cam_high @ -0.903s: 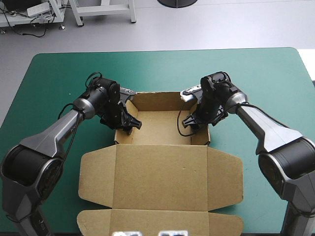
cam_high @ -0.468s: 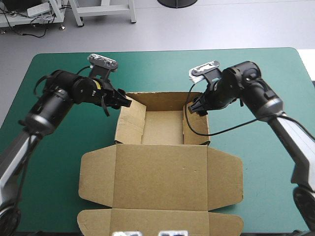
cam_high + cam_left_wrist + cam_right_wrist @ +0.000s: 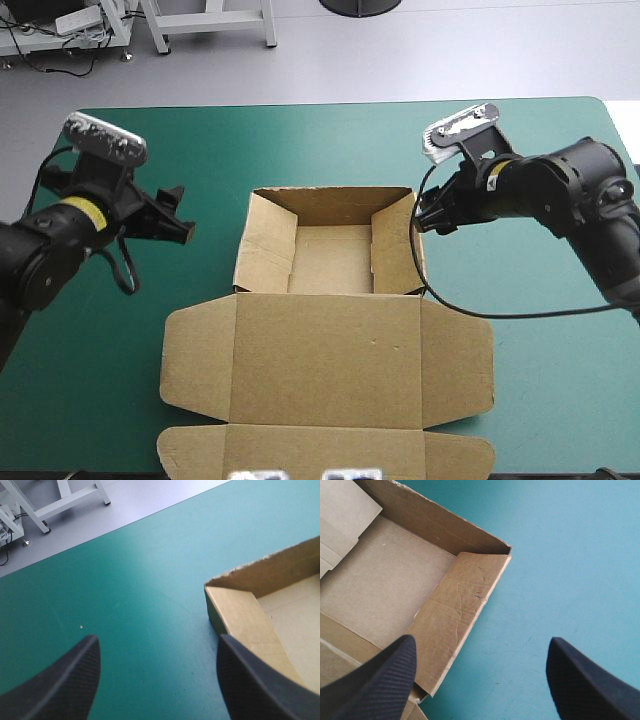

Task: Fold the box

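The brown cardboard box [image 3: 330, 330] sits mid-frame in the high view on the teal-green covered bench [image 3: 330, 140]. It is a shallow open tray [image 3: 330, 262] with its four walls raised at the centre, and its broad lid [image 3: 330, 345] lies flat toward the lower edge of the frame, flaps spread. My left end effector [image 3: 178, 215], black fins apart and empty, hangs at mid-left, well apart from the tray. My right end effector [image 3: 425, 212], also spread and gripping nothing, hovers well above the tray's right wall [image 3: 398, 245], near its far corner.

What worries me is that nothing holds the walls, so I judge the tucked side panels could spring back out if the board is stiff. The right end effector is high enough that a level sweep would pass over that wall and not skew the tray. Since the lid is joined to the tray, any nudge would drag it along too.

Only the high view gives me the lid and both arms together. The left wrist view adds something I cannot read from above: the ragged top edge of the far wall [image 3: 260, 565] at the tray's corner, just ahead of one fin. The right wrist view shows faint creases across the right wall's panel [image 3: 457, 615], which seems to me to lean rather than stand square
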### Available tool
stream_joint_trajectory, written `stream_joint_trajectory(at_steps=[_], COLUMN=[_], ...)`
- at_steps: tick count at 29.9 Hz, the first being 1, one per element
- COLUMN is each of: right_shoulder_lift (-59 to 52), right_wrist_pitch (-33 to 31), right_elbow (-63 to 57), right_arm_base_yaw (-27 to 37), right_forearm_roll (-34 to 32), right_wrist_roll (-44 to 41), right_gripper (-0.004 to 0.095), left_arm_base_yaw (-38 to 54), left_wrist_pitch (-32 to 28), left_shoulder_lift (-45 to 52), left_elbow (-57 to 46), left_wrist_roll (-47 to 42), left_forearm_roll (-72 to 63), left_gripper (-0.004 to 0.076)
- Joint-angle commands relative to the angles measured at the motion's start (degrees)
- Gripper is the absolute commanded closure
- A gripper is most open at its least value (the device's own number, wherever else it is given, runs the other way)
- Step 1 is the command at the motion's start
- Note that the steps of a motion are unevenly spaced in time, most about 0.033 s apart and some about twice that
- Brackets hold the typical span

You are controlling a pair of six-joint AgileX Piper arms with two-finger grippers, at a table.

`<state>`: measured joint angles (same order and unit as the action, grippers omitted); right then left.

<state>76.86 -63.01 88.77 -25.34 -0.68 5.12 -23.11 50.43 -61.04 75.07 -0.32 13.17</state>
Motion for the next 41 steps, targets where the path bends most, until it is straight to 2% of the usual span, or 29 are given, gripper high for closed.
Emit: stream_joint_trajectory(at_steps=[1, 6, 13, 15, 21, 27, 33, 38, 41], right_shoulder_lift=[-5.7, -9.2, -5.3, -3.1, 4.6, 13.3, 21.2, 23.9, 24.2], right_wrist_pitch=[7.9, 15.0, 17.1, 17.4, 17.9, 17.2, 10.0, 8.5, 7.9], right_elbow=[-5.6, -16.7, -19.8, -19.4, -17.5, -11.5, -2.5, -0.9, -0.9], right_arm_base_yaw=[0.4, 0.4, 0.4, 0.4, 0.4, 0.4, 0.4, 0.4, 0.4], right_forearm_roll=[-0.5, 1.3, 7.7, 9.9, 9.5, 9.5, 9.0, 7.2, 4.5], right_wrist_roll=[0.2, -2.0, 0.1, 1.2, 1.2, 1.0, 0.9, 0.9, 0.9], right_gripper=[0.0248, 0.0266, 0.0266, 0.0266, 0.0266, 0.0280, 0.0393, 0.0488, 0.0641], left_arm_base_yaw=[0.1, 0.1, 0.1, 0.1, 0.1, 0.1, 0.1, 0.1, 0.1], left_wrist_pitch=[-7.4, -9.3, -10.2, -10.2, -10.0, -10.0, -8.1, -8.1, -8.6], left_shoulder_lift=[8.1, 17.3, 25.3, 26.2, 26.9, 27.4, 28.6, 28.7, 28.7], left_elbow=[-8.0, -20.4, -34.0, -36.1, -38.0, -38.1, -38.1, -38.1, -38.1], left_wrist_roll=[-0.9, -6.1, -12.5, -14.0, -14.1, -18.1, -18.6, -18.6, -18.6], left_forearm_roll=[1.2, 5.7, 11.3, 12.4, 13.5, 16.0, 16.1, 16.1, 15.9], left_gripper=[0.0244, 0.0244, 0.0245, 0.0245, 0.0245, 0.0245, 0.0302, 0.0311, 0.0311])
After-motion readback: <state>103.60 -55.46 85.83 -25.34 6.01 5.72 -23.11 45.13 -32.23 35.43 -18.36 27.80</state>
